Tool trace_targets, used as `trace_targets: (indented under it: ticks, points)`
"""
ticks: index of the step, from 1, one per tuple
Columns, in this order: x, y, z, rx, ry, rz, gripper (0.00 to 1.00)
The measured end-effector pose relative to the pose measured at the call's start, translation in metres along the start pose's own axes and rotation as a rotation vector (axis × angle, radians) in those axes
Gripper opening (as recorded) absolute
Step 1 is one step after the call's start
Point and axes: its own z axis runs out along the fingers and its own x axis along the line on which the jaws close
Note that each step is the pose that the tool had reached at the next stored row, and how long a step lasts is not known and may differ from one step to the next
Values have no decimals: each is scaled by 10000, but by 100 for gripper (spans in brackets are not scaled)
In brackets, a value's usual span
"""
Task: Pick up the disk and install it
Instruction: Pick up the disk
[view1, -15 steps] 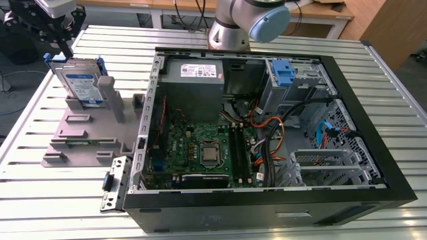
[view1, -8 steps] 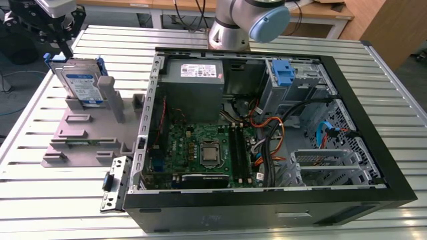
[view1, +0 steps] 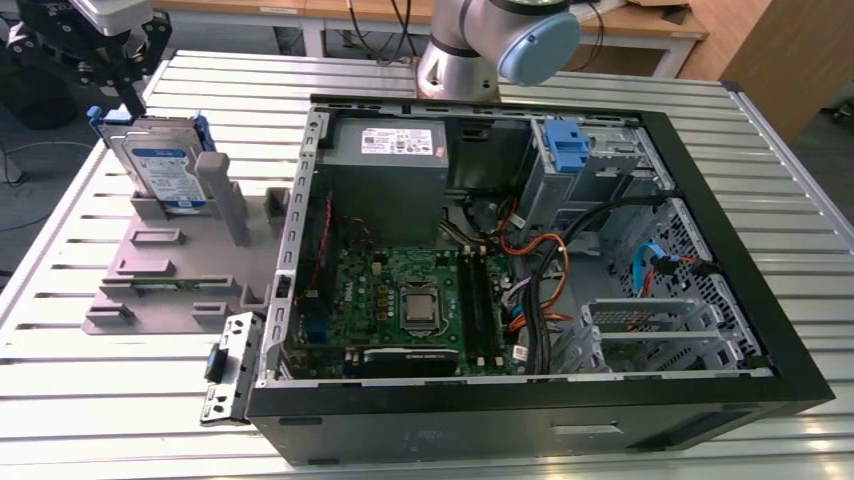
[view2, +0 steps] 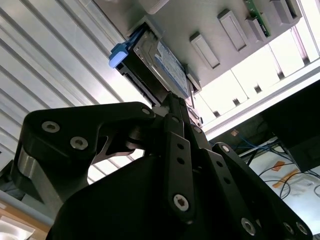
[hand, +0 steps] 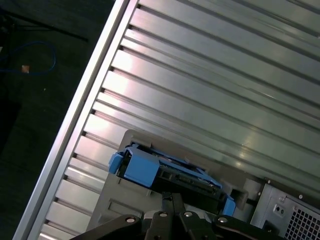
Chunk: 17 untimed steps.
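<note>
The disk (view1: 163, 165) stands upright on its edge in a grey holder (view1: 160, 270) on the table, at the exterior view's left of the open computer case (view1: 747, 200). It is a silver drive with a white-and-blue label, framed by a blue carrier. My gripper (view1: 135, 103) hangs just over its top edge, at the end nearer the exterior view's left. In both wrist views the black fingers run together to one tip at the edge of the disk (view2: 165, 62) (hand: 165, 172). Nothing shows between the fingers of the gripper (view2: 171, 98) (hand: 171, 199).
The case lies open with its motherboard up, a grey power-supply box (view1: 387, 150) at its back and a bare blue bracket (view1: 567, 145) in the drive bay. The arm's base (view1: 467, 50) stands behind the case. The ribbed metal table (view1: 107, 400) ends close to the holder.
</note>
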Motion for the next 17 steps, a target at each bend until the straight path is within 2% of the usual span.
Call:
trace_targets:
  ticks: [5, 17]
  points:
    - [0, 0, 0, 29, 12, -1, 11]
    - [0, 0, -2, 31, 12, -14, 11]
